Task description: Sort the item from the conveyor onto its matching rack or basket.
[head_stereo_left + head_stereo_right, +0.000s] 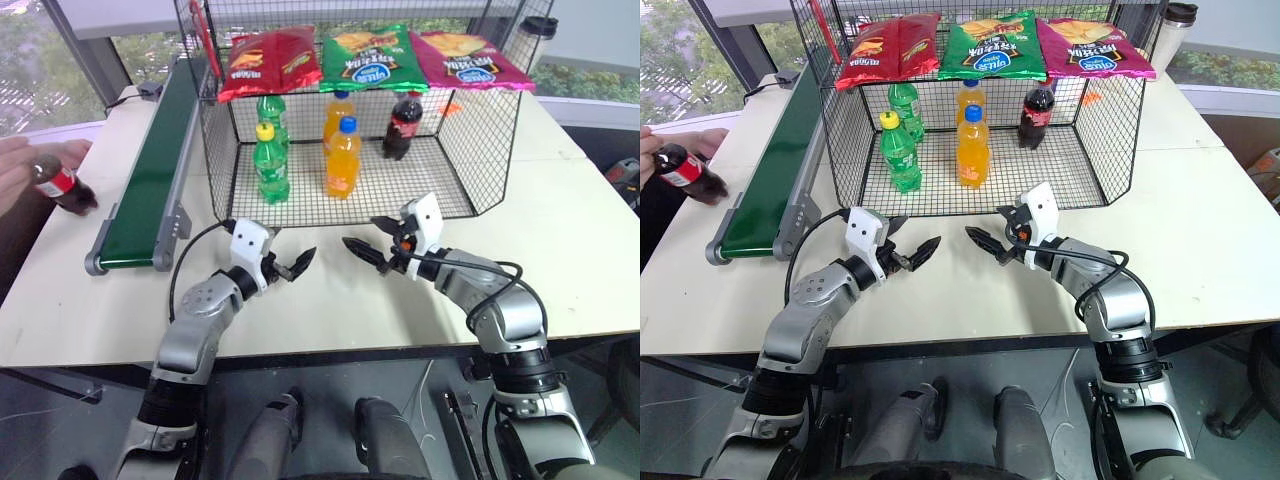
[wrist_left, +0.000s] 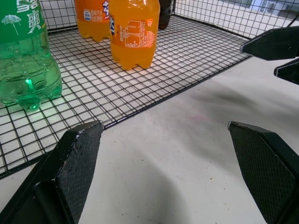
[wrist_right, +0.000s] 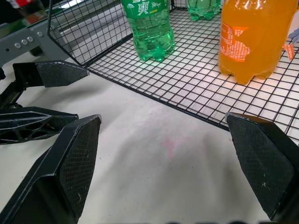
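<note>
A person's hand at the far left holds a small cola bottle (image 1: 62, 186) with a red cap and label, just beside the near end of the dark-green conveyor (image 1: 150, 170). The black wire-mesh cage (image 1: 478, 150) stands behind my hands. It holds two green bottles (image 1: 270, 165), two orange bottles (image 1: 343, 158) and another cola bottle (image 1: 403, 126). My left gripper (image 1: 295, 262) and right gripper (image 1: 362, 236) hover open and empty over the table in front of the cage, tips facing each other.
Three crisp bags (image 1: 372, 56) lie on the cage's upper shelf. A lidded cup (image 1: 536, 38) stands at the back right. Bare white table (image 1: 560, 240) stretches to the right of the cage and in front of it.
</note>
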`<action>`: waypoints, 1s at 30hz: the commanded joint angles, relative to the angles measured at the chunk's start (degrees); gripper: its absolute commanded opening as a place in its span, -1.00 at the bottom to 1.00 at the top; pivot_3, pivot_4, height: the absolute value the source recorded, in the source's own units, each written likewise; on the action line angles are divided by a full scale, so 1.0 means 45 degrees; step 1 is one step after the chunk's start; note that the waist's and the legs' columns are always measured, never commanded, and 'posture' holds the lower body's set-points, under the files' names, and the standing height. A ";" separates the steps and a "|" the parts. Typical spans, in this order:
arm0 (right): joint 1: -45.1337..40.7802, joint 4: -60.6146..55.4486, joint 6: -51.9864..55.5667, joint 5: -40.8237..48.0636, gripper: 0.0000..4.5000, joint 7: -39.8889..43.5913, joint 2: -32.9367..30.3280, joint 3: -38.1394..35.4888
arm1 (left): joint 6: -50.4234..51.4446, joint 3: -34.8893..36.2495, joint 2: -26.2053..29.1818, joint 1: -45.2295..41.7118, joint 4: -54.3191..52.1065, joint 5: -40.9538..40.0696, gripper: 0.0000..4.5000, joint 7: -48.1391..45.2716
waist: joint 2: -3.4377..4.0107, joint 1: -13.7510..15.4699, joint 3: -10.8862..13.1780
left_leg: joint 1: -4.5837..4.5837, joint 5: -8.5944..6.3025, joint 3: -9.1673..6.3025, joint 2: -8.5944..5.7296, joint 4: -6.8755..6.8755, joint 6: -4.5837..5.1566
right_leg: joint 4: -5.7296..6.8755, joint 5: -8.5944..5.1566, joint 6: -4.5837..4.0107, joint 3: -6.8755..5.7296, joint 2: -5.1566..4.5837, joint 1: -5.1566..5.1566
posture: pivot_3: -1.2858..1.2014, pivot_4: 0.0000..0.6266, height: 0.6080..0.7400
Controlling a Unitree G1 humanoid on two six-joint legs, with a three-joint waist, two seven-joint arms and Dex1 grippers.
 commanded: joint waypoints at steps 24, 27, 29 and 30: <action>-0.0124 -0.0482 -0.0212 0.0072 0.96 0.0221 -0.0123 -0.0049 | -0.0408 -0.0142 0.0021 0.0021 -0.0570 0.0141 1.00 0.0017 | 0.0000 0.0001 0.0000 | 0.0000 0.0000 0.0000 0.0000 0.0000 0.0000 | 0.0000 0.0000 0.0000 0.0000 0.0000 0.0000 | 0.03 -0.52 0.97; -0.0110 -0.0515 -0.0188 0.0066 0.96 0.0212 -0.0119 -0.0030 | -0.0403 -0.0138 -0.0003 0.0019 -0.0528 0.0156 1.00 0.0066 | 0.0000 0.0001 0.0000 | 0.0000 0.0000 0.0000 0.0000 0.0000 0.0000 | 0.0000 0.0000 0.0000 -0.0001 -0.0001 0.0000 | 0.03 -0.52 0.97; -0.0125 -0.0515 -0.0179 0.0066 0.96 0.0206 -0.0117 -0.0032 | -0.0437 -0.0121 -0.0026 0.0011 -0.0517 0.0169 1.00 0.0117 | 0.0000 0.0001 0.0000 | 0.0000 0.0000 0.0000 0.0000 0.0000 0.0000 | 0.0000 0.0000 0.0000 0.0000 0.0000 0.0000 | 0.03 -0.52 0.97; -0.0133 -0.0511 -0.0179 0.0066 0.96 0.0206 -0.0115 -0.0034 | -0.0444 -0.0119 -0.0028 0.0005 -0.0513 0.0169 1.00 0.0125 | 0.0000 0.0001 0.0000 | 0.0000 0.0000 0.0000 0.0000 0.0000 0.0000 | 0.0000 0.0000 0.0000 -0.0001 0.0000 0.0000 | 0.03 -0.52 0.97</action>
